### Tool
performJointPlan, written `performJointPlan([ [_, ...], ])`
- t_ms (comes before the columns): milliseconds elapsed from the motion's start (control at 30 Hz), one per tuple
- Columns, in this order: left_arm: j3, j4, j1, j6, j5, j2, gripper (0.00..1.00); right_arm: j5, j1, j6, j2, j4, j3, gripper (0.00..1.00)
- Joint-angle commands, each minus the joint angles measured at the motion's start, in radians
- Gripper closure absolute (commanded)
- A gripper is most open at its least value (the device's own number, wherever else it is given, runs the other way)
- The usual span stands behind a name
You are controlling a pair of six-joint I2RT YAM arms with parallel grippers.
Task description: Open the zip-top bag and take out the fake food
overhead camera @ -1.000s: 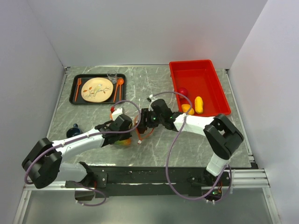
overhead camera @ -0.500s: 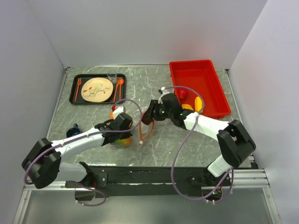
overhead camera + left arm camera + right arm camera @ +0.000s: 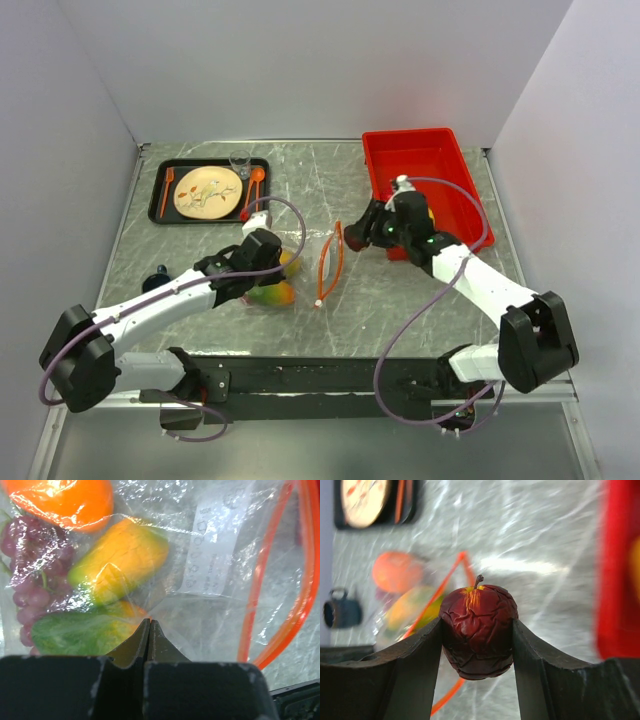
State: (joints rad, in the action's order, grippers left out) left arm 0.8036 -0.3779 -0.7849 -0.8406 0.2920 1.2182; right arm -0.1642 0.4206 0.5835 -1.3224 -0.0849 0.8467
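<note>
Right gripper [image 3: 476, 624] is clamped on the dark red apple [image 3: 479, 642], red bin [image 3: 410, 134] sits just off to its right, so a short hop I'd guess.

A clear zip-top bag [image 3: 220, 545] is made of thin, glossy plastic film, crinkled and catching the light. A smooth orange-red zipper strip [image 3: 252, 605] runs along its edge. Through the film shows fake food [image 3: 65, 500]: smooth, shiny plastic mango shapes [image 3: 120, 560] and small glossy purple grapes [image 3: 25, 580]. The left end effector [image 3: 150, 624] is matt black plastic. The right end effector [image 3: 477, 625], the same dull black, holds a dark red apple [image 3: 477, 645] with wrinkled, slightly shiny skin. The tabletop [image 3: 400, 310] looks like polished grey stone with white veins. The red bin [image 3: 415, 150] is smooth, glossy plastic.
</note>
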Motion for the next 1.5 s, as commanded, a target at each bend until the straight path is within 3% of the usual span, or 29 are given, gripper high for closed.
performJointPlan([
  [0,0.039,-0.009,0.009,0.034,-0.004,-0.013,0.99,0.021,-0.055,-0.062,0.015,-0.068,0.038,0.65],
  [400,0.066,-0.013,0.029,0.060,-0.011,-0.026,0.97,0.132,-0.301,-0.042,-0.161,-0.098,0.241,0.63],
  [600,0.033,0.000,0.056,0.051,-0.031,-0.065,0.91,0.192,-0.374,0.024,-0.312,-0.070,0.343,0.51],
  [667,0.026,-0.004,0.062,0.051,-0.030,-0.081,0.87,0.186,-0.405,0.032,-0.345,-0.065,0.370,0.42],
  [700,0.020,-0.007,0.070,0.052,-0.024,-0.086,0.85,0.192,-0.410,0.029,-0.375,-0.067,0.396,0.33],
  [733,0.019,-0.012,0.075,0.054,-0.021,-0.091,0.79,0.196,-0.416,0.027,-0.392,-0.075,0.414,0.30],
  [800,0.013,-0.021,0.093,0.058,-0.020,-0.098,0.78,0.196,-0.416,0.019,-0.437,-0.108,0.463,0.22],
  [867,0.009,-0.021,0.108,0.058,-0.036,-0.103,0.73,0.198,-0.416,0.018,-0.452,-0.125,0.485,0.19],
  [900,0.003,-0.018,0.122,0.057,-0.048,-0.105,0.61,0.190,-0.416,0.016,-0.448,-0.125,0.486,0.16],
  [967,-0.006,-0.010,0.133,0.051,-0.056,-0.105,0.58,0.167,-0.414,0.021,-0.428,-0.128,0.479,0.15],
  [1067,-0.017,-0.015,0.160,0.038,-0.050,-0.100,0.58,0.167,-0.361,0.019,-0.287,-0.116,0.364,0.19],
  [1167,-0.038,-0.009,0.196,0.023,-0.053,-0.114,0.59,0.146,-0.278,0.045,-0.119,-0.052,0.182,0.30],
  [1300,-0.058,0.019,0.226,0.012,-0.074,-0.120,0.66,0.071,-0.150,0.116,0.028,0.071,-0.023,0.57],
  [1467,-0.069,0.060,0.234,0.005,-0.102,-0.086,0.72,0.019,-0.004,0.194,0.049,0.210,-0.144,0.63],
])
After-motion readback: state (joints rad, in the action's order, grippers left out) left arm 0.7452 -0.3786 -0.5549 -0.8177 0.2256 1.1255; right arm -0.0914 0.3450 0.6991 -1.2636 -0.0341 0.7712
